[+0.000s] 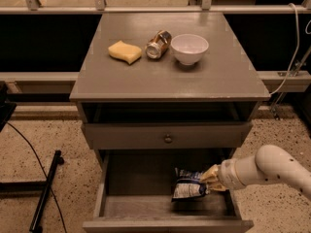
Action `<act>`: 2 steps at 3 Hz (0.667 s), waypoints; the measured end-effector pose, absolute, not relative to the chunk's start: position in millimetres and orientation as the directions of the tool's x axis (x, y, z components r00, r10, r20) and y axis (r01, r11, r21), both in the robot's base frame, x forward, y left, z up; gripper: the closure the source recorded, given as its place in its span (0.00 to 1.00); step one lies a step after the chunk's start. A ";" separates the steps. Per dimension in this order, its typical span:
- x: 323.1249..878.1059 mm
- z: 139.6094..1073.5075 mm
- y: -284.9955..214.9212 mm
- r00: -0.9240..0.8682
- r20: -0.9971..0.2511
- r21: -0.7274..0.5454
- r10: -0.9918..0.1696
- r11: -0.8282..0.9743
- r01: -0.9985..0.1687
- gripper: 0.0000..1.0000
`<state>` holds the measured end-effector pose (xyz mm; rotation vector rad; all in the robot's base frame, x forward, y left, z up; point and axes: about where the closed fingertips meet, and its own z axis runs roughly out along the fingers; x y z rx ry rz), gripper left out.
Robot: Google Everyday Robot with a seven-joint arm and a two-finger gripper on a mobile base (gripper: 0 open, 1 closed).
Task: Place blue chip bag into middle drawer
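The blue chip bag [188, 185] is crumpled dark-blue foil with white patches. It hangs tilted inside the pulled-out middle drawer [141, 206], right of centre, just above the grey floor. My gripper [212, 177] reaches in from the right on a white arm and is opening at the bag's right end.
On the cabinet top [170, 76] lie a yellow sponge [124, 51], a metal can [158, 44] on its side and a white bowl [189, 48]. A closed drawer front with a round knob [167, 139] sits just above the open drawer. A black cable and stand [46, 188] lie on the floor at left.
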<state>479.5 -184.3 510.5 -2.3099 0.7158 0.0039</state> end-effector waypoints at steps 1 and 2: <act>477.9 509.4 -182.6 0.849 -0.204 -0.630 -0.488 -0.598 -0.495 0.12; 477.7 508.6 -181.6 0.849 -0.205 -0.630 -0.487 -0.598 -0.495 0.00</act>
